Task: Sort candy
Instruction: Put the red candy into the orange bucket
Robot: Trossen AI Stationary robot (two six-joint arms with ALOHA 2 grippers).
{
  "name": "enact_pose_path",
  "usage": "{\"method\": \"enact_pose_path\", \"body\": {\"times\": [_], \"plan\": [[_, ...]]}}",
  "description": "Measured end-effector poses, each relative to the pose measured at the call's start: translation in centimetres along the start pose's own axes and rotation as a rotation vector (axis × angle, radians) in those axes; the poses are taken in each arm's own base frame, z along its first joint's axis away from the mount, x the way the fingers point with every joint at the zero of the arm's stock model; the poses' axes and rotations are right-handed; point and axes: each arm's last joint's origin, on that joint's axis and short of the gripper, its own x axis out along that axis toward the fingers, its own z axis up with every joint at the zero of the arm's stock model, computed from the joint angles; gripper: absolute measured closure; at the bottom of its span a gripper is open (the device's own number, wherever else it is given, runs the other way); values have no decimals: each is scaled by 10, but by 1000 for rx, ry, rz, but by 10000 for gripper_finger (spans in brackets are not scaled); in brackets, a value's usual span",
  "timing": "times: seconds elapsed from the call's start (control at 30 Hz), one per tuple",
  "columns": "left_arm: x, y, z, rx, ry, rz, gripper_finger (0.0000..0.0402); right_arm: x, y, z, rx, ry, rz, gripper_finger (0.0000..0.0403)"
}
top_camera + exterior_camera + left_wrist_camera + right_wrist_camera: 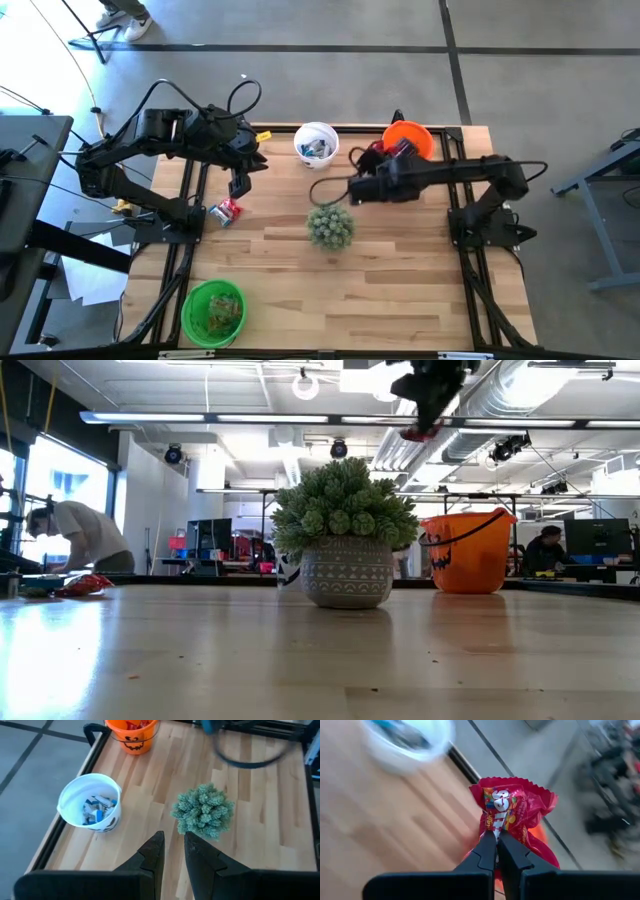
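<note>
Red candy packet (512, 812) pinched in right hand (496, 837), held raised beside the orange bucket (410, 138) at the surface's far edge. Another red packet and a blue-and-white one lie near the left edge. Left hand (172, 847) hovers above them, fingers narrowly apart, holding nothing.
</note>
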Motion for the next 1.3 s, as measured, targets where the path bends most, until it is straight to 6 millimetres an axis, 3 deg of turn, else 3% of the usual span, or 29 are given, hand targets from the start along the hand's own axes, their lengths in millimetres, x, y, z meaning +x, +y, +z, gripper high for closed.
{"method": "enact_pose_path", "body": {"times": [0.23, 0.77, 1.03, 1.3], "plan": [[0, 1, 0, -1, -4, 47, 339, 30, -33, 7, -42, 143, -54, 401], [0, 2, 0, -27, -5, 56, 339, 102, -110, 13, 74, 434, -49, 401], [0, 2, 0, -30, -7, 67, 339, 121, -132, 10, 74, 526, 54, 401], [0, 3, 0, -54, -13, 113, 339, 132, -141, 11, 73, 527, 186, 393]]}}
